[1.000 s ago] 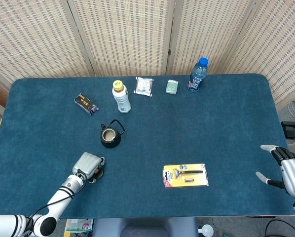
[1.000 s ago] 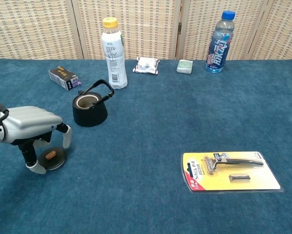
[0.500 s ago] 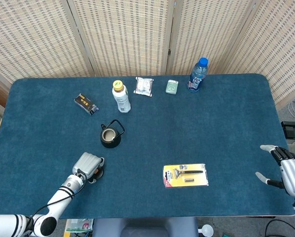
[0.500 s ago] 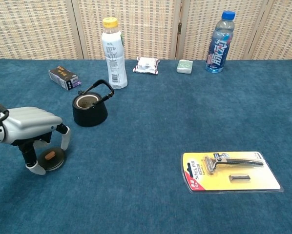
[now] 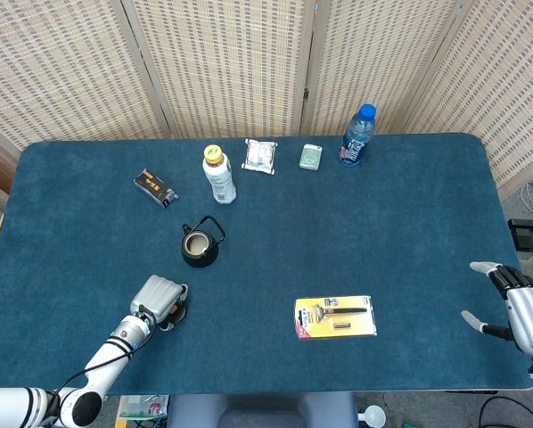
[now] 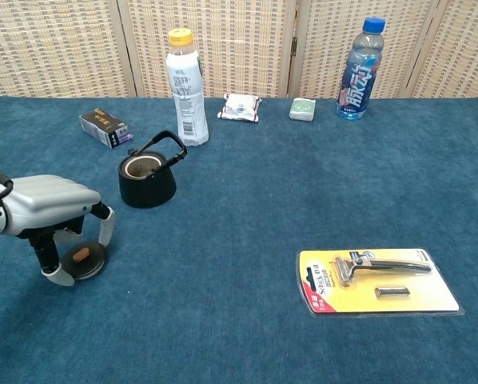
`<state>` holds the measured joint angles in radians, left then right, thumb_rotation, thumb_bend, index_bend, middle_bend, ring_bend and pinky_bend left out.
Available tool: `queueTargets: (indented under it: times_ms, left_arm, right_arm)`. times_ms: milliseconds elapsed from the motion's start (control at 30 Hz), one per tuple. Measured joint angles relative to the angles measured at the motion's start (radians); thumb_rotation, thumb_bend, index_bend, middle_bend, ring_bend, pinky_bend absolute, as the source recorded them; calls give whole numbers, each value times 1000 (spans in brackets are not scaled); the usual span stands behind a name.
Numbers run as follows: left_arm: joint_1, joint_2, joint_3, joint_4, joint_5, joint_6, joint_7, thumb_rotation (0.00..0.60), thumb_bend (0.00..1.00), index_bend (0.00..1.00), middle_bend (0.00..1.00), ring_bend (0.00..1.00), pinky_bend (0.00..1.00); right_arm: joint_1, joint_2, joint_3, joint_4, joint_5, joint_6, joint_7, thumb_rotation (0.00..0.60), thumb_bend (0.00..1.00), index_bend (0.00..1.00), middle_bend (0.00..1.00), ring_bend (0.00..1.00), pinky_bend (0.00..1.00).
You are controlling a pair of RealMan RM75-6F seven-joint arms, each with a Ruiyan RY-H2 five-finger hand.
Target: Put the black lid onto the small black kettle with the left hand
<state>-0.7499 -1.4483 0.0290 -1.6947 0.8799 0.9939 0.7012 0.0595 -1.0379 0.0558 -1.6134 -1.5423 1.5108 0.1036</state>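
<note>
Small black kettle [image 6: 147,181] upright on the blue table [image 6: 247,200], mouth uncovered, wire handle tipped toward the back. Black lid [image 6: 85,258] flat on the cloth, nearer the front edge than the kettle and to its left, well apart from it, brown knob up. Left hand [image 6: 51,216] arched over that lid, fingers [image 6: 105,226] curved down around its rim; possibly touching the rim, hard to tell from the chest view, and lid not lifted. Right hand [image 5: 523,308] far right of the kettle at the table's edge, fingers spread, holding nothing. Just behind the kettle, a white bottle with a yellow cap [image 6: 185,88]; behind and left of the kettle, a small dark box [image 6: 105,128]. Further behind and right of the kettle, a white packet [image 6: 240,106], a pale green tin [image 6: 303,109] and a blue-capped bottle [image 6: 359,70] in a row. Front and right of the kettle, a razor in a yellow blister pack [image 6: 376,280].
</note>
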Motion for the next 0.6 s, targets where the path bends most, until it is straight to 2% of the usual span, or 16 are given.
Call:
queueTargets:
  times_ms: [600]
  left_arm:
    - [8, 33, 3, -52, 3, 59, 44, 600, 134, 457, 1000, 966, 1000]
  right_arm:
    - [-3, 3, 0, -1, -4, 7, 5, 600, 85, 265, 297, 268, 389]
